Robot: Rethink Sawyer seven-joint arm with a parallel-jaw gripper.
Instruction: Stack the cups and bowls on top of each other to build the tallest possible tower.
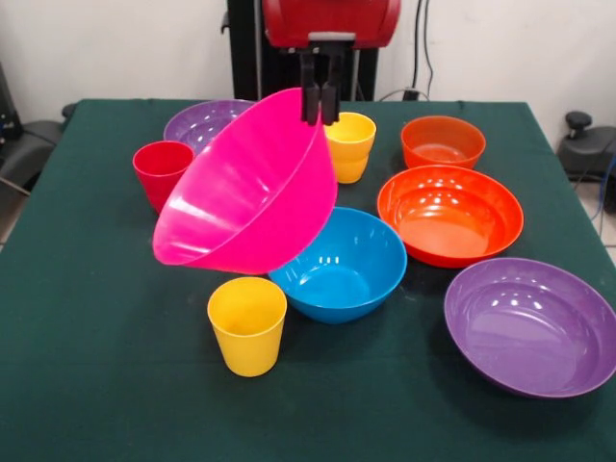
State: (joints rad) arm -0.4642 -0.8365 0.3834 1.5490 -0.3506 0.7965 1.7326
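My gripper (319,104) is shut on the rim of the big pink bowl (248,188) and holds it tilted above the table, its opening facing up and left. Below it stands a blue bowl (345,265). A yellow cup (248,325) stands in front of the blue bowl. A red-pink cup (162,173) stands at the left. Yellow cups (350,146), stacked, stand behind the pink bowl. A small orange bowl (443,141) and a wide orange bowl (450,215) are at the right. One purple bowl (532,325) is at the front right. Another purple bowl (204,123) is at the back left, partly hidden.
The table has a dark green cloth (96,337). The robot's black pedestal (245,58) stands at the far edge. A black object (584,144) sits off the table at the right.
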